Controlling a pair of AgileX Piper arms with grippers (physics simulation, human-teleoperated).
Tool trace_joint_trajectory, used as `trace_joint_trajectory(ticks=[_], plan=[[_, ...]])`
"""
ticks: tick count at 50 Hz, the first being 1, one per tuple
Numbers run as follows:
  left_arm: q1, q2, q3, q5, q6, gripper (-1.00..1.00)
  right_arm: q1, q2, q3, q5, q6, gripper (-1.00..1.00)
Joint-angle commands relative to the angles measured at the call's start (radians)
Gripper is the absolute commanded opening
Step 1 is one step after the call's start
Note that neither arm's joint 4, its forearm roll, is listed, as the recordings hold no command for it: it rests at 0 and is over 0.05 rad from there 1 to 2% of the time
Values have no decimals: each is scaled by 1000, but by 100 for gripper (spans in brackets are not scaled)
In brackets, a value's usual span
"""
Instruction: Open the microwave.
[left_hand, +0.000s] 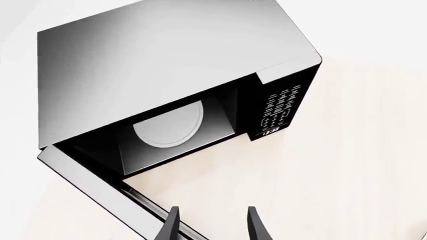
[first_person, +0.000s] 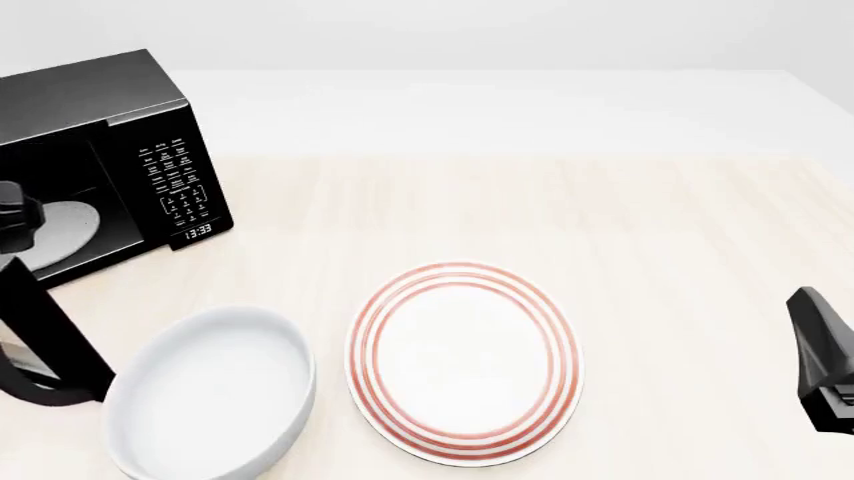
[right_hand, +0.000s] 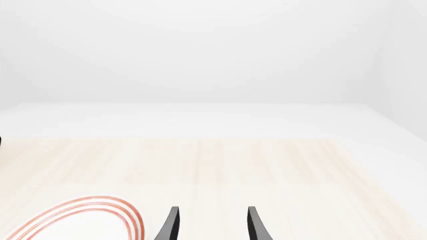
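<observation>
The black microwave stands at the table's far left with its door swung wide open toward the near edge. In the left wrist view the cavity shows the white turntable, with the keypad beside it. The open door runs along the cavity's edge toward my left gripper, which is open and holds nothing. One of its fingers is close by the door's free end. My right gripper is open and empty over bare table, far right of the microwave.
A white bowl sits near the front edge, just right of the open door. A white plate with red rings lies beside it at the centre. The right arm's dark end shows at the right edge.
</observation>
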Motion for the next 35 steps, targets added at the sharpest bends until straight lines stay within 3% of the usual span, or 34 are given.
trace_joint_trajectory(ticks=[1, 35], plan=[[7, 39, 102, 18, -20, 100, 0, 0, 0, 0, 0, 100], [39, -13, 92, 120, -10, 100, 0, 0, 0, 0, 0, 100]])
